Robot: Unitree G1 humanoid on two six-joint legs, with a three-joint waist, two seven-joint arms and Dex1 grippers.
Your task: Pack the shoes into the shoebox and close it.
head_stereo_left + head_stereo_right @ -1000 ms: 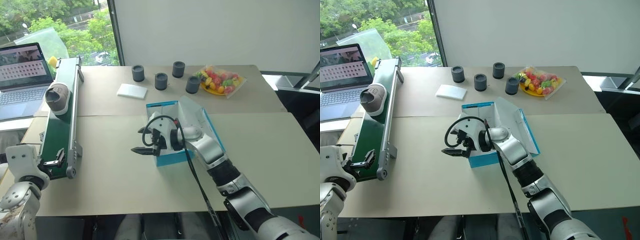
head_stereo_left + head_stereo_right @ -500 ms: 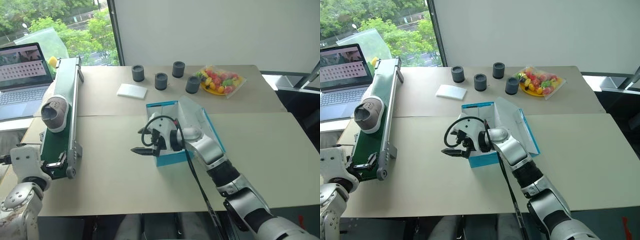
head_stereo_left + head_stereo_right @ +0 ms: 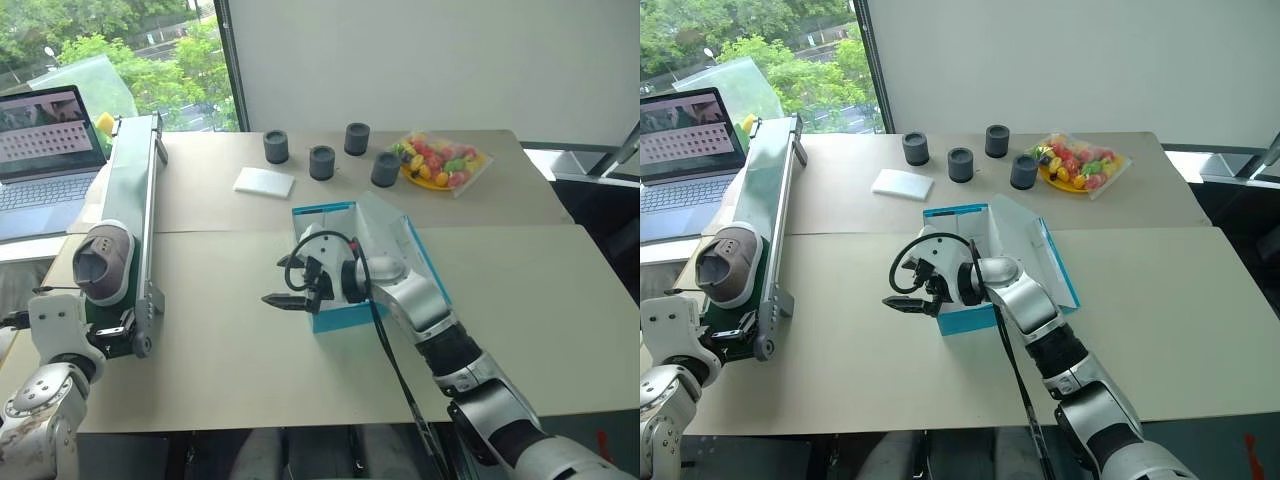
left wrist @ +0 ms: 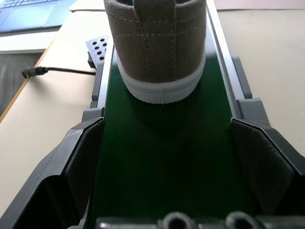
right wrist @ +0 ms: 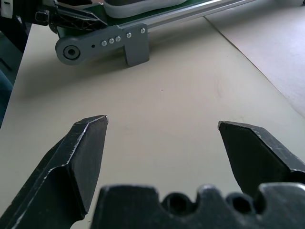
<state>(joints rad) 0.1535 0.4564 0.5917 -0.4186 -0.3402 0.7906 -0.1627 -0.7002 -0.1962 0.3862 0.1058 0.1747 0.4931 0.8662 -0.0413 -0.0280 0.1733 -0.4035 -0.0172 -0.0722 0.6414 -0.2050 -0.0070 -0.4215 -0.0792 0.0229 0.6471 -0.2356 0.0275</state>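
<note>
I stand at a beige table (image 3: pixel 230 370). A narrow green conveyor belt (image 3: pixel 128 190) runs along its left side, away from me toward a laptop (image 3: pixel 45 150). One taupe shoe (image 3: pixel 100 262) sits on the belt close to the near end, heel toward me, its white sole spanning almost the full belt width between the side rails. My left gripper (image 4: pixel 176 157) is at that near end, fingers (image 4: pixel 83 157) spread wide, just inside the rails, the heel just ahead and not touched.

The blue shoebox (image 3: pixel 345 240) stands open in the middle of the table, its lid leaning back toward the right. My right gripper (image 3: pixel 283 300) hovers at the box's front-left corner, pointing left over bare tabletop, fingers spread apart and empty. A broad open stretch of table lies between this gripper and the belt.

Behind the box are a white pad (image 3: pixel 265 181), four dark cups (image 3: pixel 322 161) and a bag of colourful fruit (image 3: pixel 440 160), well apart from both arms.
</note>
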